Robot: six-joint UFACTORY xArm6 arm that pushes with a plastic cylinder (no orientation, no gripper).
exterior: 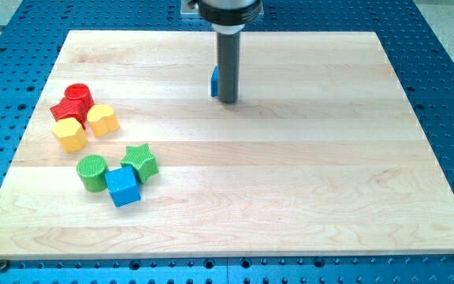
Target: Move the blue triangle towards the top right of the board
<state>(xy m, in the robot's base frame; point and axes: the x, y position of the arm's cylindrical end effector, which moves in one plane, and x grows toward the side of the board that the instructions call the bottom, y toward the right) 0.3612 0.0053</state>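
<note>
The blue triangle (213,82) sits near the top middle of the wooden board (290,181). Only a thin blue sliver of it shows at the left edge of the dark rod; the rest is hidden behind the rod. My tip (227,100) rests on the board right against the triangle, on its right side and slightly toward the view's bottom.
At the view's left lie a red cylinder (78,96), a red star (65,110), a yellow heart (102,120) and a yellow hexagon (70,134). Below them are a green cylinder (92,173), a green star (141,162) and a blue cube (123,187).
</note>
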